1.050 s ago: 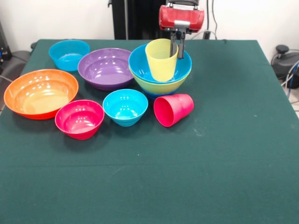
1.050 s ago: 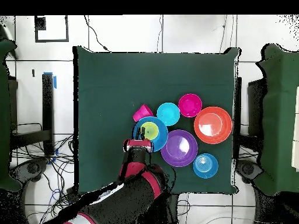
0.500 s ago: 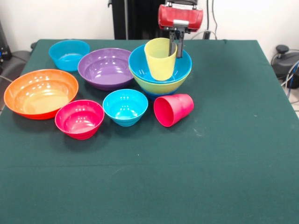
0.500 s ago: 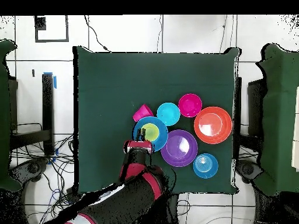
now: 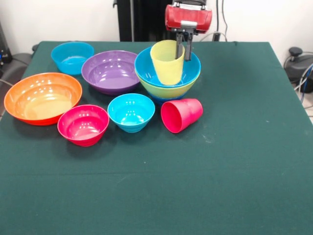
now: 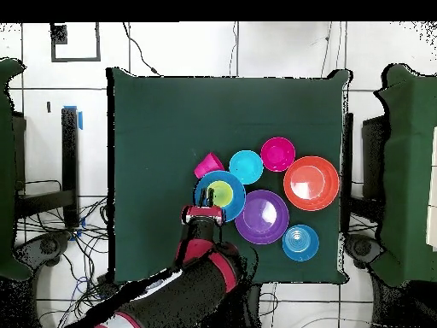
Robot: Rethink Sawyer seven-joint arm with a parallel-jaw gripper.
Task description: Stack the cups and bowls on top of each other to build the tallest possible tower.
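Gripper hangs over the tower, its two dark fingers drawn close together on the right rim of the yellow cup, one apparently inside the wall and one outside; it reads as a pinch on the rim, though whether the cup's weight is on the fingers or on the bowl below I cannot tell. Cup is upright, mouth up, below and to the left of the fingers, its base down inside the bright blue bowl, which nests in the lime green bowl. Nesting likely keeps the stack centred, and a rim pinch leaves the cup free to be raised straight. Red-pink cup lies on its side on the green table, nearer the camera than the fingers, apart from the tower. To the fingers' side: purple bowl, small blue bowl, orange bowl, pink-red bowl, cyan bowl, all loose, none stacked. Overhead view shows the gripper at the blue bowl's edge beside the cup.
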